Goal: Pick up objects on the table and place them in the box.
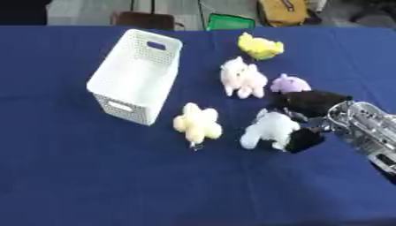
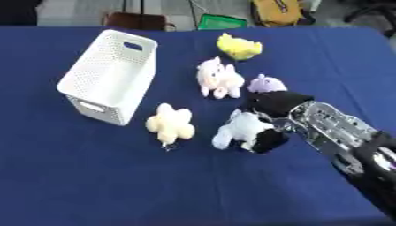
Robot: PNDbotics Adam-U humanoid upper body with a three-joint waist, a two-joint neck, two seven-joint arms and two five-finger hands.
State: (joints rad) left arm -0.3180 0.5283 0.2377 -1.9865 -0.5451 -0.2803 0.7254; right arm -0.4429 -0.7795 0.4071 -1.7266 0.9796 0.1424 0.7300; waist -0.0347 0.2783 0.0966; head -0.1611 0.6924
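A white perforated box (image 1: 158,84) stands at the left of the blue table, its opening facing up. My right hand (image 2: 329,123) comes in from the right and is open. Its black fingers (image 1: 309,102) lie above a white plush toy (image 1: 267,128) and its thumb (image 1: 303,139) lies below, so the toy's right side sits between them on the cloth. A cream plush (image 1: 198,123) lies to the left of that toy. Farther back are a purple plush (image 1: 289,84), a white-and-pink plush (image 1: 242,78) and a yellow plush (image 1: 260,47). My left hand does not show.
The blue cloth (image 1: 116,176) covers the whole table and is bare toward the front. Beyond the far edge stand a green crate (image 1: 230,22), a brown item (image 1: 143,20) and a yellow bag (image 1: 282,11) on the floor.
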